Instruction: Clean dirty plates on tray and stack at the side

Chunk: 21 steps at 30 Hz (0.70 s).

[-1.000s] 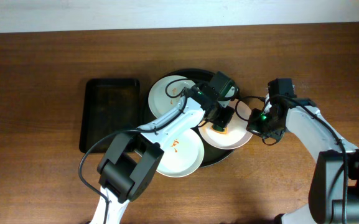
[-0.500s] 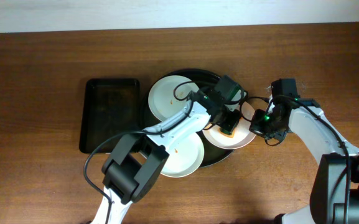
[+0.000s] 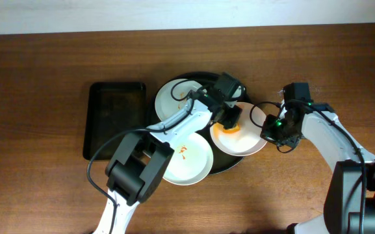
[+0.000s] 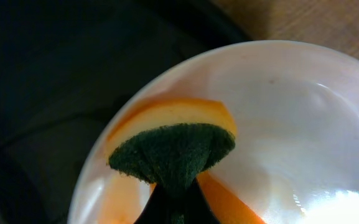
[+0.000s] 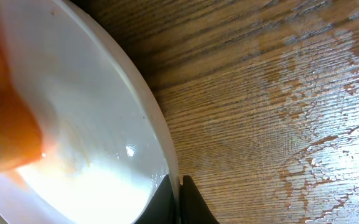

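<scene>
Three white plates lie on the round black tray [image 3: 203, 75]: one at the back left [image 3: 174, 97], one at the front [image 3: 190, 159] with small orange smears, one at the right [image 3: 247, 140]. My left gripper [image 3: 229, 118] is shut on an orange sponge with a dark green pad [image 3: 228, 128] and presses it on the right plate. In the left wrist view the green pad [image 4: 173, 155] lies on the plate [image 4: 291, 112], above the fingers [image 4: 174, 208]. My right gripper [image 3: 271, 130] is shut on that plate's right rim, pinching it [image 5: 176, 190] in the right wrist view.
A smaller rectangular black tray [image 3: 114, 120] stands to the left of the round tray. Bare wooden table [image 5: 279, 112] lies to the right of the held plate. The left arm reaches across the round tray over the front plate.
My left gripper swept the sponge to the right across the right plate, then back to the left. The right gripper has kept its hold on the rim.
</scene>
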Each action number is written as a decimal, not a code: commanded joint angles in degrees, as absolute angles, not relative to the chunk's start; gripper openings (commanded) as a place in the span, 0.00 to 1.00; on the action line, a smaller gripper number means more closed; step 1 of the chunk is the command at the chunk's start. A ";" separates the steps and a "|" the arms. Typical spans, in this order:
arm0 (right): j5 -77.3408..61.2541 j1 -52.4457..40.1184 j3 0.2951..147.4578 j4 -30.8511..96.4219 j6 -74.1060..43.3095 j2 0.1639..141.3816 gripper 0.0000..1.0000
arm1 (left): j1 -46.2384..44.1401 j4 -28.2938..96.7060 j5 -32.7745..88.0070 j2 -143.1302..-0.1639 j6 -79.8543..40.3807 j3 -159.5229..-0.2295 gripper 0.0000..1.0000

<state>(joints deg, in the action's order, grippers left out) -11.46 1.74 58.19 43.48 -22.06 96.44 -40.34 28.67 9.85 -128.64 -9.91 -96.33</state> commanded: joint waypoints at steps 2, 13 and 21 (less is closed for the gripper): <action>-10.28 1.91 58.46 44.14 -21.50 95.18 0.04 | -38.83 30.81 7.01 -130.61 -9.54 -96.64 0.00; -9.78 1.96 58.48 44.18 -21.50 95.18 0.04 | -38.81 39.11 0.47 -130.30 -9.28 -97.03 0.00; -5.43 1.96 58.85 44.36 -21.52 91.50 0.04 | -38.83 45.19 -1.96 -130.06 -9.30 -103.94 0.00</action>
